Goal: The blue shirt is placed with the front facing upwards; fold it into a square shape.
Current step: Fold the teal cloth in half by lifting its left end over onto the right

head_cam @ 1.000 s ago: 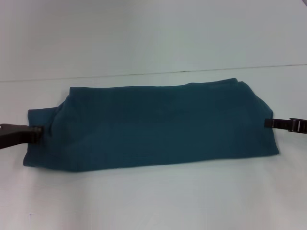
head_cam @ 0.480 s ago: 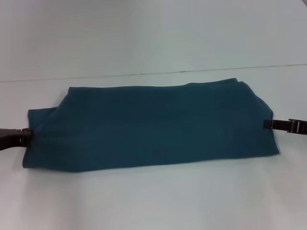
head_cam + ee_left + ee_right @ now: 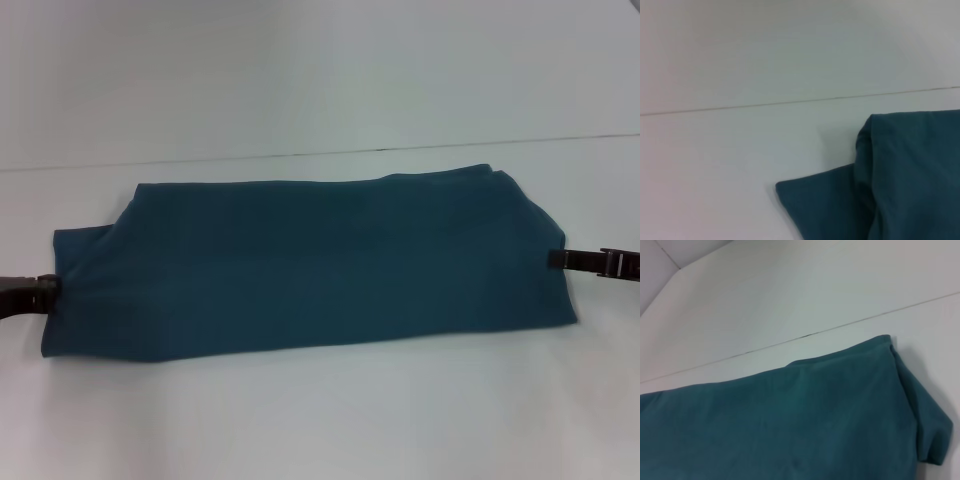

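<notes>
On the white table (image 3: pixel 320 420), centre of the head view, the shirt (image 3: pixel 310 265) lies as a long flat band running left to right, already doubled over lengthwise w/ no lettering showing, so the print side looks tucked inside or underneath. Left end isn't tidy: a lower layer sticks out past the upper one, clear in the left wrist view where one flap (image 3: pixel 825 205) pokes from under the thicker fold. Right end is rounder, the layers rolled over at the corner, per the right wrist view. Left gripper (image 3: pixel 45 288) sits low at the table, right at the band's left edge; right gripper (image 3: pixel 560 258) does the same at the right edge, approx mid-height of the band. Both meet the cloth at its ends, which reads as a setup for bringing the ends toward the middle & shortening the band into a square, though that's my guess. Are they pinching cloth? The left one is, shut on the cloth's edge; the right one, can't tell: from the head cam it's just a dark tip against the fabric, fingers not separable, and neither wrist cam shows its own fingers at all. Judged from the shape, the lengthwise folds are done; the crosswise fold is what's left. The loose left flap could skew the square.
</notes>
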Tool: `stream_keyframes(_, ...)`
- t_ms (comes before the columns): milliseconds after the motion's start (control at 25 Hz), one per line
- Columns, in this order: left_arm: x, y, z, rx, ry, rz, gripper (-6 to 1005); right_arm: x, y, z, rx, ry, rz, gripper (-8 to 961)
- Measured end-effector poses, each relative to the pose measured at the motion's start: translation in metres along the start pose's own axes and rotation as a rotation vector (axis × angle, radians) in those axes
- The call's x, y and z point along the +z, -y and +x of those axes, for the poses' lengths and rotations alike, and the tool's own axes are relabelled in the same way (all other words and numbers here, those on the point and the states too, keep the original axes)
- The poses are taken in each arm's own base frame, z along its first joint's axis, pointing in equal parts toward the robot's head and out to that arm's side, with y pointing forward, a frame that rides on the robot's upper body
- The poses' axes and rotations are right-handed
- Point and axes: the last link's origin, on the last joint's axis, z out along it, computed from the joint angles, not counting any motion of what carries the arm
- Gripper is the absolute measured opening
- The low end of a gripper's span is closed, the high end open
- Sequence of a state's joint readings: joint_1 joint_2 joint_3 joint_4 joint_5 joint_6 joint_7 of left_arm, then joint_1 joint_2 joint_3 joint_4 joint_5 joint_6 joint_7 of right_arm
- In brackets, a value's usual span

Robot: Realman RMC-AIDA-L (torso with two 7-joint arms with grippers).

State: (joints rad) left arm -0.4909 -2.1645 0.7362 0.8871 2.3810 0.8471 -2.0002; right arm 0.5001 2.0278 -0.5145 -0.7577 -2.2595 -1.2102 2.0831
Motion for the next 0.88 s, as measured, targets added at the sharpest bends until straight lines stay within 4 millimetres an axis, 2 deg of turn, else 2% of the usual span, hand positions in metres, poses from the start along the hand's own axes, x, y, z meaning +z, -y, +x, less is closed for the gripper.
stream_keyframes(280, -0.007, -0.001, 0.005, -0.039, -0.009, -0.034, 73, 0.0, -0.001, -0.003, -0.009, 0.0, -0.002, 593)
stream_keyframes(680, -0.033, 0.006, 0.009, -0.179, -0.069, -0.13, 99, 0.0, 0.0, -0.006, -0.019, 0.006, 0.0, 596)
stream_keyframes(880, -0.041, 0.0, 0.009, -0.243, -0.065, -0.209, 104, -0.002, -0.003, -0.008, -0.031, 0.003, -0.015, 614)
